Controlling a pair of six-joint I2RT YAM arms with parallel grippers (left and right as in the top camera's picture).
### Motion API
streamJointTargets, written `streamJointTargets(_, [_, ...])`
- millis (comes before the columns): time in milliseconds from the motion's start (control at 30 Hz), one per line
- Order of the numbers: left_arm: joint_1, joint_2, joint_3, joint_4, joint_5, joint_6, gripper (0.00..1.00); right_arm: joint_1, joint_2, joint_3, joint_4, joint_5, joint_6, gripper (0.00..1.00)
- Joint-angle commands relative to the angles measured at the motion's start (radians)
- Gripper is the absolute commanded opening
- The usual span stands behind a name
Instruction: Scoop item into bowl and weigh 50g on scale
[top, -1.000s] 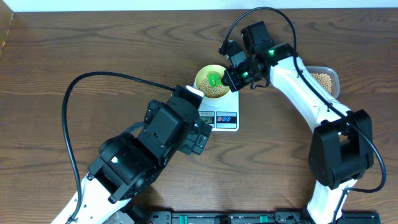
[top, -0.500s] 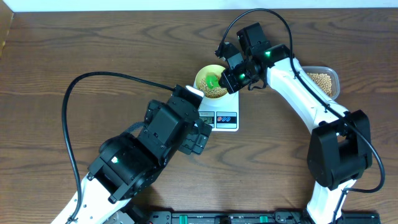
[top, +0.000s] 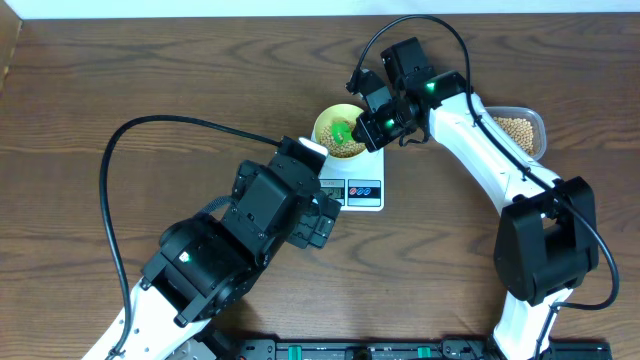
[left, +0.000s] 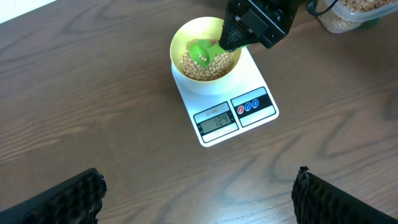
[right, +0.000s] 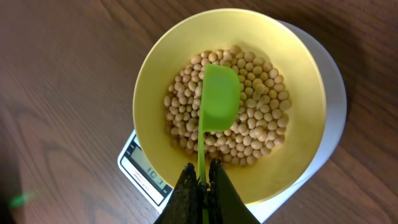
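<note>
We see the right gripper (right: 202, 180) clamped on a green scoop (right: 219, 98), held over the beans (right: 261, 134) in the bowl (right: 298, 74) on the scale (left: 211, 106). The left gripper (left: 199, 193) is wide apart and holds nothing.

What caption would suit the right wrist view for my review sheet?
Right gripper holds a green scoop over the beans in the yellow bowl on the scale.

On my feed, both arms: white link shells, blk joint housings. L arm (top: 205, 258) trails a long blk cable (top: 170, 118) in a wide loop; R arm (top: 482, 140) has a wrist cable (top: 420, 14) arcing overhead. Green LEDs (top: 435, 85) lit. L finger pads (left: 62, 199) blk, dimpled.
</note>
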Motion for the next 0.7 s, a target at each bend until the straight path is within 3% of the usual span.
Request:
streamJointTargets(0, [0.003,0.001,0.005,-0.003,-0.01,-0.002,0.98,0.011,0.002,-0.005,-0.008,-0.023,0.011,0.01])
streamJointTargets(667, [0.003,0.001,0.005,-0.003,-0.01,-0.002,0.98,0.008,0.002,-0.005,-0.014,-0.067,0.03,0.01])
